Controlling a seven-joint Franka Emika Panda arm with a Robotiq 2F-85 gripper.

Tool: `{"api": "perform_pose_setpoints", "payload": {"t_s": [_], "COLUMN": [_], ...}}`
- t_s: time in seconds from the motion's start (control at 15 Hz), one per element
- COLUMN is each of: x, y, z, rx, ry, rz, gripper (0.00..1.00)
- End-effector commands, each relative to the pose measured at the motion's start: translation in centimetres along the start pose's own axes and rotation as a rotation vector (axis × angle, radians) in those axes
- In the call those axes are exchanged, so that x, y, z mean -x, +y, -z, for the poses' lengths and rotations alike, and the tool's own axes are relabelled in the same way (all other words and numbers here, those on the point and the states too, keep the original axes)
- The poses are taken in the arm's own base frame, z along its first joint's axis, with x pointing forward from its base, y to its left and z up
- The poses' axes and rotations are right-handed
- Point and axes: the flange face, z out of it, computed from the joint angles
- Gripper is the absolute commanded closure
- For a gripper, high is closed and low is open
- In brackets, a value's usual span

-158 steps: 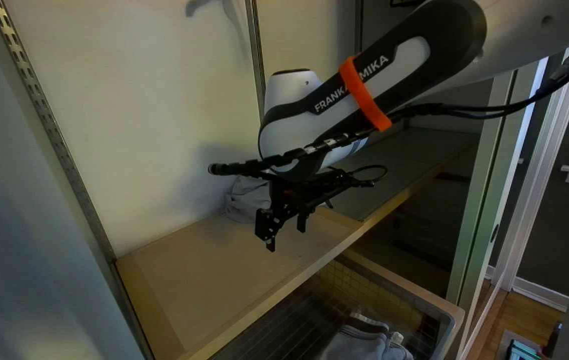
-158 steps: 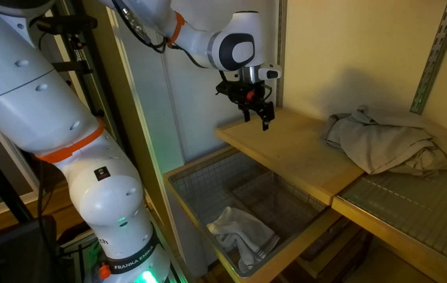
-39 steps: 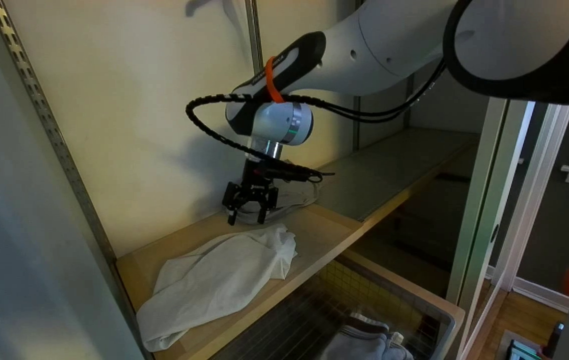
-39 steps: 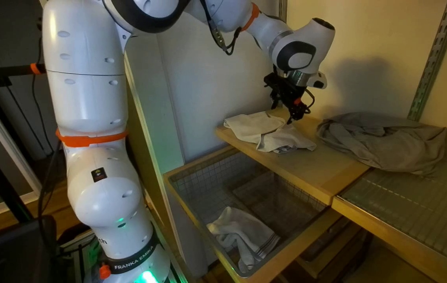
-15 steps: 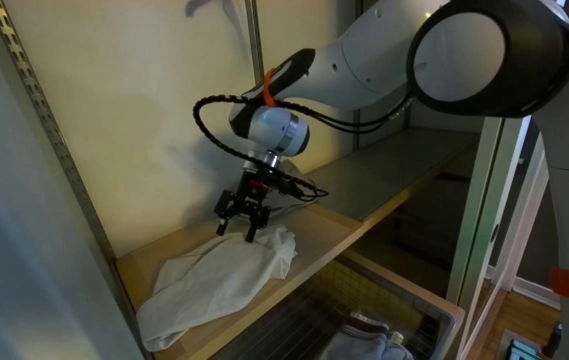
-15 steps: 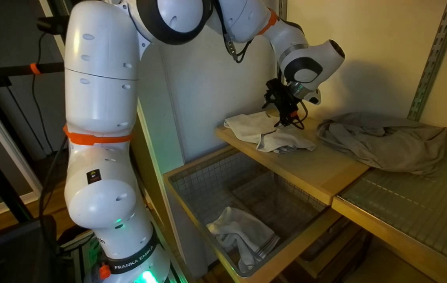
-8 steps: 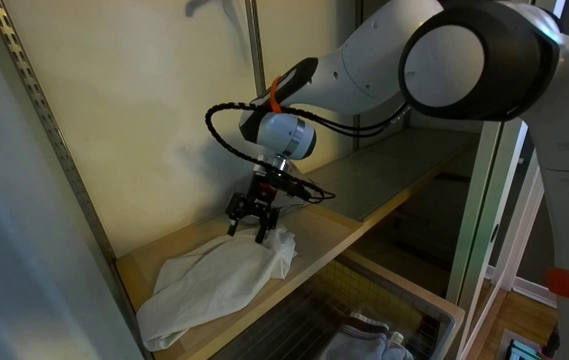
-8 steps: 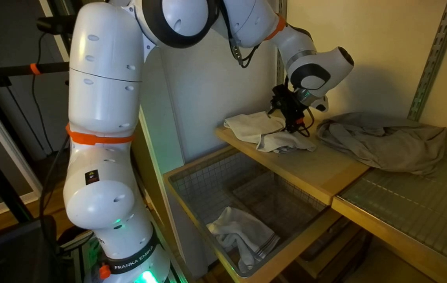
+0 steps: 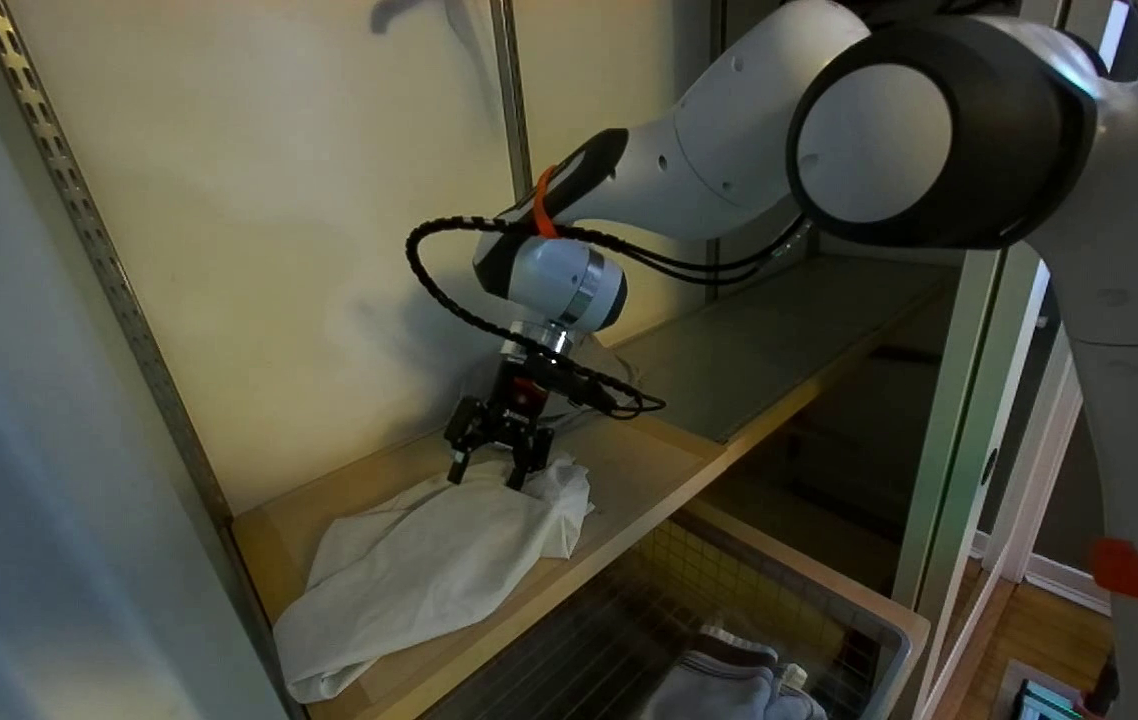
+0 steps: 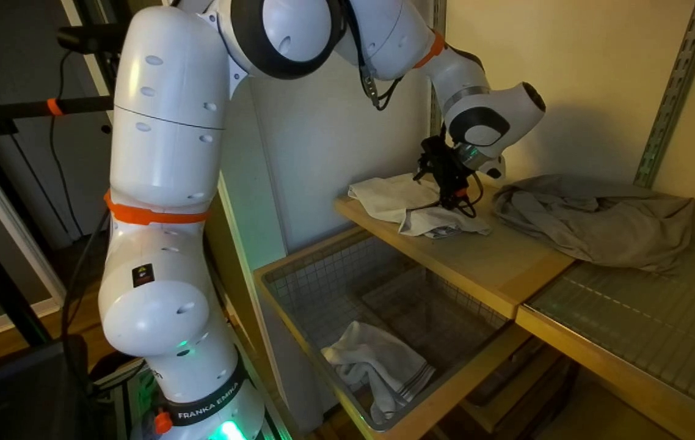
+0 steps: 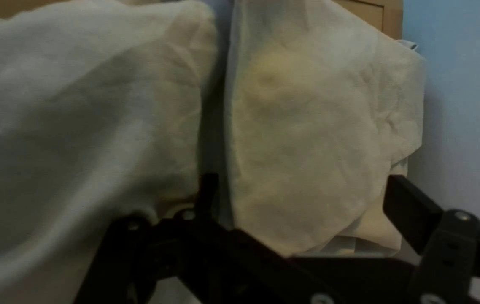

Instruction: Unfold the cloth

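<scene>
The off-white cloth [image 9: 419, 575] lies crumpled and folded on the wooden shelf; it also shows in an exterior view [image 10: 393, 198]. In the wrist view the cloth [image 11: 299, 135] fills much of the picture, with a dark gap between two folded parts. My gripper [image 9: 486, 479] is open and points down over the cloth's end nearer the grey cloth; it also shows in an exterior view [image 10: 430, 194]. In the wrist view the gripper's [image 11: 304, 192] left fingertip is at the gap and the right one by the cloth's outer edge. I cannot tell whether the fingertips touch cloth.
A grey cloth [image 10: 598, 220] lies heaped behind the gripper, where the wooden shelf [image 10: 469, 275] meets a glass-topped shelf [image 10: 640, 305]. A wire basket [image 10: 305, 333] below holds another white cloth [image 10: 381, 366]. Walls stand behind and at the shelf's end.
Since 10.5 s ago the off-white cloth has come onto the shelf and the grey cloth has shifted and flattened. Since 2.6 s ago my open gripper has lowered to the off-white cloth, which looks unmoved.
</scene>
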Motion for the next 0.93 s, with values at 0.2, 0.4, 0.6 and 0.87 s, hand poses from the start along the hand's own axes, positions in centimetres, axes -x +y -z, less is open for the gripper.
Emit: {"api": "perform_pose_setpoints", "payload": {"t_s": [0.2, 0.4, 0.6, 0.87], "x": [-0.9, -0.9, -0.9, -0.5], "y": [-0.7, -0.8, -0.9, -1.6], "z": [0.5, 0.9, 1.0, 1.7], "rx": [-0.047, -0.057, -0.045, -0.013], "ry": [0.047, 0.053, 0.053, 0.066], "rz": [0.001, 0.000, 0.004, 0.012], "gripper": [0.39, 0.63, 0.85, 1.00]}}
